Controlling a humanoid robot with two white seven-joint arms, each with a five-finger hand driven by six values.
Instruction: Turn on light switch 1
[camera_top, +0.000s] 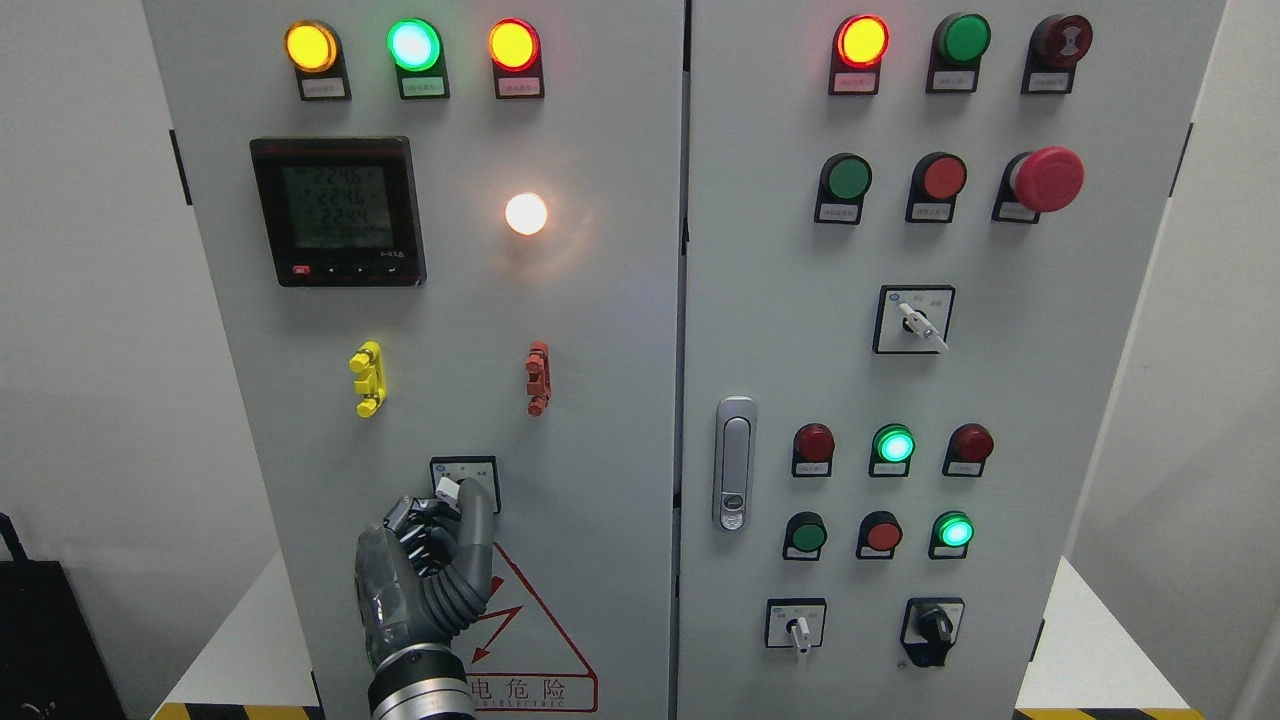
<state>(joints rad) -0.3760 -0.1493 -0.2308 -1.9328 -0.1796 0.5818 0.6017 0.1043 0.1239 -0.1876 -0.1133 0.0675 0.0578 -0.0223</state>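
A small selector switch (449, 488) with a white knob sits in a black-framed plate (487, 468) low on the left cabinet door. My left hand (445, 505) rises from the bottom edge and is shut on that knob. Its thumb (476, 515) lies along the knob's right side and the curled fingers (412, 518) press in from the left. The hand covers the lower part of the plate. Above it, a round white lamp (526, 213) glows brightly. My right hand is out of view.
The left door also carries a digital meter (338, 212), three lit lamps along its top (413, 45), a yellow clip (367, 379) and a red clip (537, 378). The right door holds a handle (734, 463), pushbuttons, a red emergency stop (1047, 179) and rotary switches (914, 320).
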